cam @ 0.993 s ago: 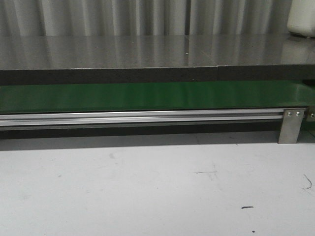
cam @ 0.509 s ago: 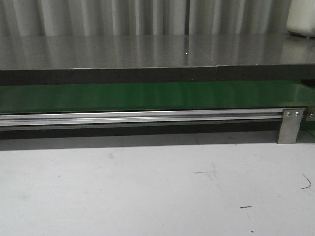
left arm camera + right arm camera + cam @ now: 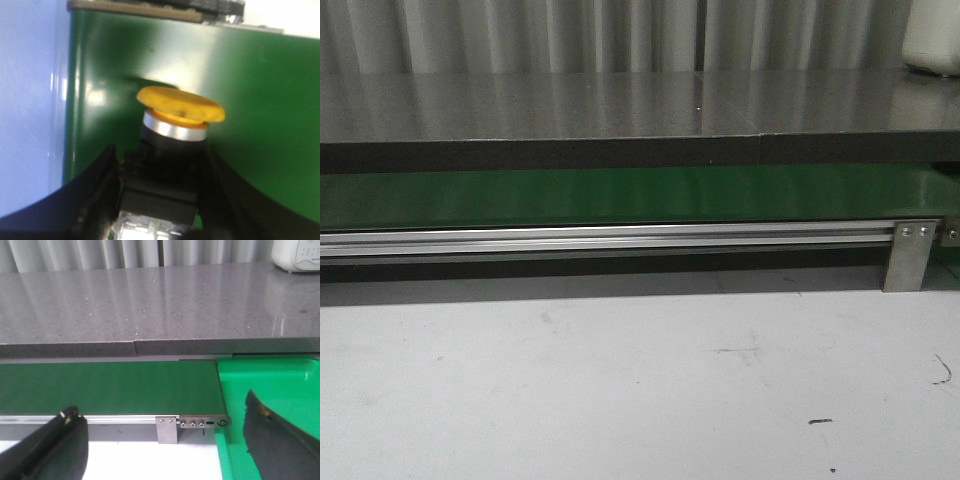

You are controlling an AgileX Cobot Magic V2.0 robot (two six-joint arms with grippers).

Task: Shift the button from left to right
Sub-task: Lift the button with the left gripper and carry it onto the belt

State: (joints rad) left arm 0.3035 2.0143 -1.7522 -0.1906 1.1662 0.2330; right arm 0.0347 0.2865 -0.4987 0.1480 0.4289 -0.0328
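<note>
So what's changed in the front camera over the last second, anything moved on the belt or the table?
Nothing visibly changed. The green belt, the aluminium rail and the metal bracket sit as they were, and neither arm nor the button enters the front view at any point.

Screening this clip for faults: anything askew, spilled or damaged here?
Nothing stands out. The button sits between the left gripper fingers over the green belt, undamaged; the right gripper is open and empty.
</note>
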